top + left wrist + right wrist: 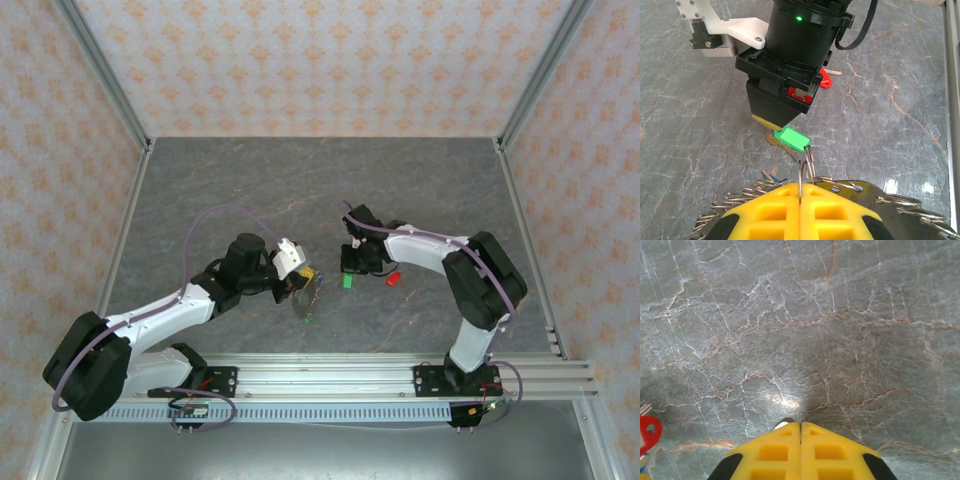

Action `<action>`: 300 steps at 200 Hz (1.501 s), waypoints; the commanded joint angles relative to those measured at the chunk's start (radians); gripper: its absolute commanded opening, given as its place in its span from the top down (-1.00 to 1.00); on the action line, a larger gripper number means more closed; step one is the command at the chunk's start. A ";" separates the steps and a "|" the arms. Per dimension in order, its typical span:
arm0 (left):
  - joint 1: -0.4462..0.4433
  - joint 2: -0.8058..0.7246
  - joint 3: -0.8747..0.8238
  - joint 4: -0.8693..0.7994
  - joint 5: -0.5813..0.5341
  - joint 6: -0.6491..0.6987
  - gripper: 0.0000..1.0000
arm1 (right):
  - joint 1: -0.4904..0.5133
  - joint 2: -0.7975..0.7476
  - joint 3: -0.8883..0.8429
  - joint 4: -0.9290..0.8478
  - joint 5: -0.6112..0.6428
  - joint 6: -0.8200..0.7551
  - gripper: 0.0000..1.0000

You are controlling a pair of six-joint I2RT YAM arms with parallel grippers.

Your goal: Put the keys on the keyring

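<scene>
1. Keyring point(806, 162): metal ring standing upright, clamped between the fingers of the left gripper point(800, 192), which is clenched on it, left of centre on the worktop point(900, 100).
2. Green key point(792, 138): just beyond the ring, its head not touching the ring. It is not threaded on.
3. Right gripper point(800, 427): clenched, its tips down at the green key's metal end. A sliver of metal shows at the tips, but a firm grip on the key cannot be confirmed.
4. Red key point(825, 80): flat on the worktop to the right, beside the right gripper, apart from the ring.
</scene>
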 commanded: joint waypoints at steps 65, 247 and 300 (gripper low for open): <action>-0.006 0.000 0.032 0.035 0.030 0.003 1.00 | -0.016 -0.375 -0.166 0.188 -0.300 -0.578 1.00; -0.005 -0.006 0.043 0.002 0.062 0.023 1.00 | 0.032 -0.447 -0.206 0.358 -0.450 -1.017 1.00; -0.005 -0.009 0.045 -0.008 0.061 0.028 1.00 | 0.048 -0.445 -0.231 0.407 -0.392 -1.079 1.00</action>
